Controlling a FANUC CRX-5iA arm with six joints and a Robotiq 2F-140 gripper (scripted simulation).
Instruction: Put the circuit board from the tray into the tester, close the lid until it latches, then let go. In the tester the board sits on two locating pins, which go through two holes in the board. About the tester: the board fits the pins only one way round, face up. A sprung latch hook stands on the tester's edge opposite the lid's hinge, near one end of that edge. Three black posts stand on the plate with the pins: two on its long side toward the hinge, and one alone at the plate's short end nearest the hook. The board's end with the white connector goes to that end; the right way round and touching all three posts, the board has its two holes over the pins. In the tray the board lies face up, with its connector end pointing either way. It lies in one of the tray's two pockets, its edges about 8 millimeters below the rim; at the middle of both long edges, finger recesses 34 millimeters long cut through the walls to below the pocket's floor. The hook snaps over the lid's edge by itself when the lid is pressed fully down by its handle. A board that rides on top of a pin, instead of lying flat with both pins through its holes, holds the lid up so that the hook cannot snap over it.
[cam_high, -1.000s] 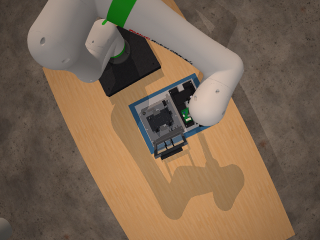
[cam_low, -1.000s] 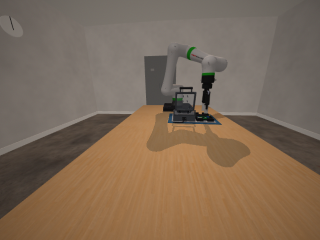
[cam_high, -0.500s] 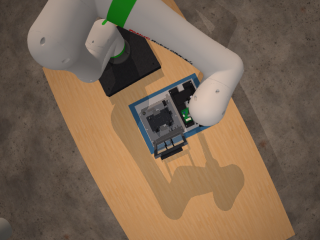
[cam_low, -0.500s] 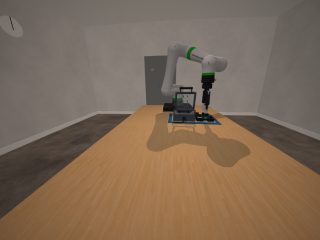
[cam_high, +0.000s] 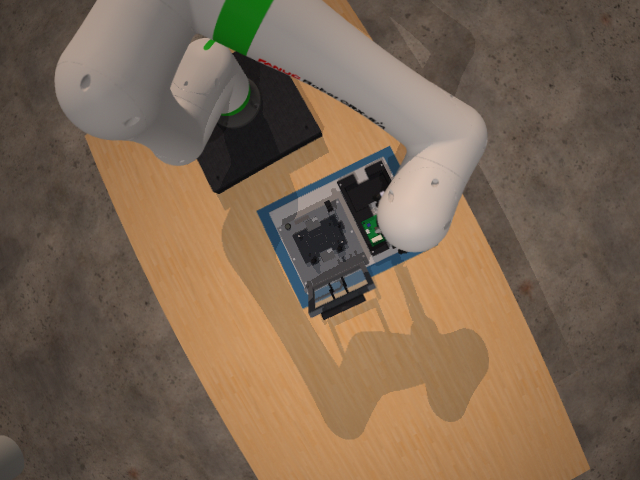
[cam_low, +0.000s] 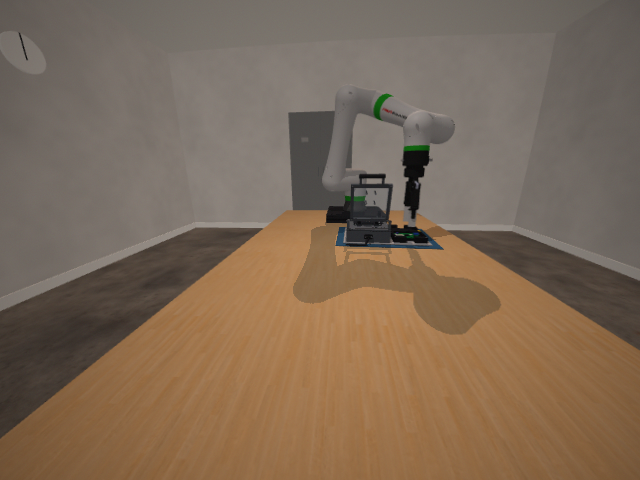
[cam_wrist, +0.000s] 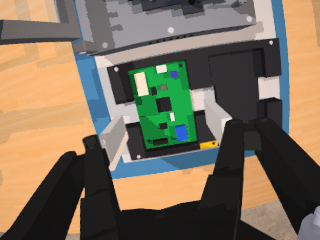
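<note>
The green circuit board (cam_high: 371, 227) (cam_wrist: 175, 107) lies face up in one pocket of the black tray (cam_wrist: 200, 70), its white connector (cam_wrist: 141, 84) at the end toward the tester. My gripper (cam_low: 412, 224) (cam_wrist: 164, 119) is open and points down just above the tray. Its pale fingertips stand apart on either side of the board's long edges, near the finger recesses; the wrist view does not show contact. The arm hides most of the gripper in the top view. The tester (cam_high: 289, 243) (cam_low: 356, 236) has its lid raised, with the handle (cam_high: 343, 307) (cam_low: 372, 176) at its free edge. The dark pin plate (cam_high: 320, 238) holds no board.
The tray's other pocket (cam_high: 363, 196) (cam_wrist: 235, 82) is empty. The tester stands beside the tray on a blue-edged mat (cam_high: 298, 281) (cam_wrist: 92, 92). The raised lid stands up at the tester's hinge side. The robot's black base (cam_high: 279, 108) is behind them on the wooden table (cam_high: 206, 289).
</note>
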